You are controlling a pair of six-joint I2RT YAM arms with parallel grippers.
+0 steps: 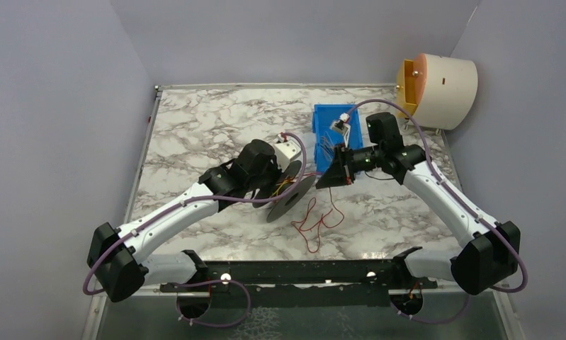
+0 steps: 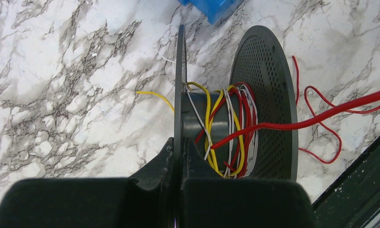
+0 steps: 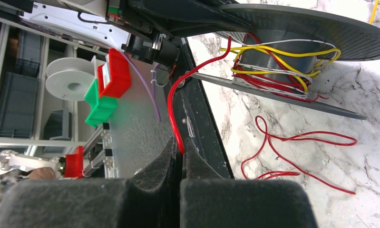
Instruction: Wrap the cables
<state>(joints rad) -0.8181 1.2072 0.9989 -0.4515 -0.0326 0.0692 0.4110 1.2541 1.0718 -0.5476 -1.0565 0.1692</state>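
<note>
A black spool (image 1: 288, 195) stands on edge mid-table, with red, yellow and white cables (image 2: 226, 123) wound on its core. My left gripper (image 2: 180, 145) is shut on the spool's thin flange (image 2: 180, 85); it also shows in the top view (image 1: 276, 185). My right gripper (image 3: 180, 147) is shut on a red cable (image 3: 177, 95) that runs in a slack curve to the spool's core (image 3: 283, 50). The rest of that red cable lies in loose loops on the table (image 1: 319, 219), also seen in the right wrist view (image 3: 297, 140). A yellow cable end (image 2: 154, 95) sticks out past the flange.
A blue bin (image 1: 322, 120) holding more wires stands behind my right gripper (image 1: 334, 173). A beige cylinder (image 1: 443, 88) lies at the far right corner. A black rail (image 1: 301, 273) runs along the table's near edge.
</note>
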